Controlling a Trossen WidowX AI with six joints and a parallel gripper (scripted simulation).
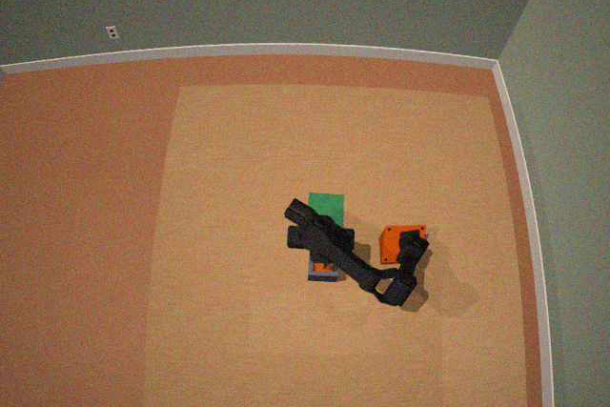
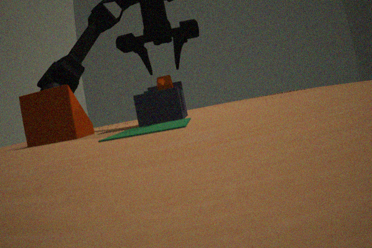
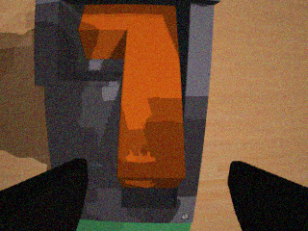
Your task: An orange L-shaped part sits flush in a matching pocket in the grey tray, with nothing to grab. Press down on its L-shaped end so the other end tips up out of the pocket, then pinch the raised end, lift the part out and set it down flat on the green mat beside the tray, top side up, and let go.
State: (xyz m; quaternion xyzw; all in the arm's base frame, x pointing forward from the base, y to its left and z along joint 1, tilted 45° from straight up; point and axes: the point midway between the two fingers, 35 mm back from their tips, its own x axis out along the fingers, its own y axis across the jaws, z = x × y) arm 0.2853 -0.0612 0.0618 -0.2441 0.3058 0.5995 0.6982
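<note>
The orange L-shaped part lies tilted in the pocket of the grey tray. One end sticks up above the tray's top. Its L-shaped end is at the far side in the wrist view. My gripper is open and empty. It hangs straight above the raised end, one finger on each side, a short way clear of it. The green mat lies flat against the tray.
The arm reaches over the tray from its orange base block, which stands to one side. Wooden floor surrounds the tray and mat, with walls far behind.
</note>
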